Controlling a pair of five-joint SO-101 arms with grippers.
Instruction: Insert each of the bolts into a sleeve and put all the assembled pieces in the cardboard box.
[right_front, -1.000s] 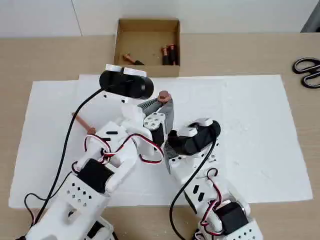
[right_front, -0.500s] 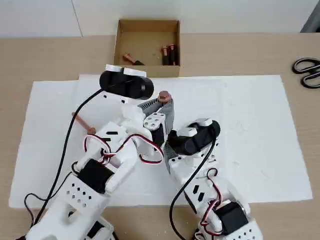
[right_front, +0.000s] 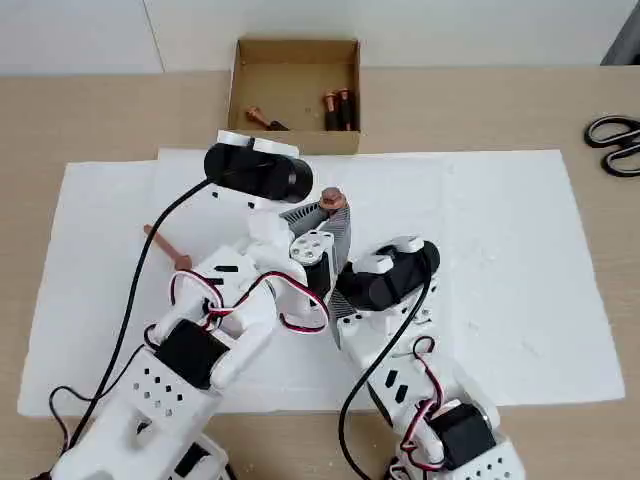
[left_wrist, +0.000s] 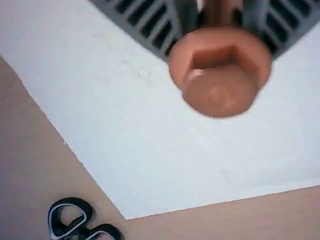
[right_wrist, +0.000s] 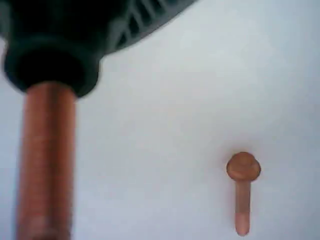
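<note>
**Bolt and sleeve meet between two grippers, box just beyond**

Two white robot arms lean in together over a white sheet (right_front: 500, 250) on a wooden desk (right_front: 100, 110). The left gripper (right_front: 325, 212) is clamped on a copper bolt (right_front: 332, 198) just under its hexagonal head. The head points up and the shaft runs down and away, toward the other arm. The right gripper (right_front: 338, 295) sits close beside and a little lower, largely tucked under the left arm. It appears closed on a black sleeve (right_wrist: 45, 55). A length of copper shaft shows at the sleeve's open mouth, on the side facing the left gripper, so the bolt is not yet pushed through.

The box (right_front: 295, 45) lies past both grippers, on the side away from the arm bases. Its open top faces up and several finished pieces lie inside. The left gripper is the nearer of the two to it. A loose bolt (right_wrist: 243, 192) lies flat on the sheet, well off to the left arm's outer side.
</note>
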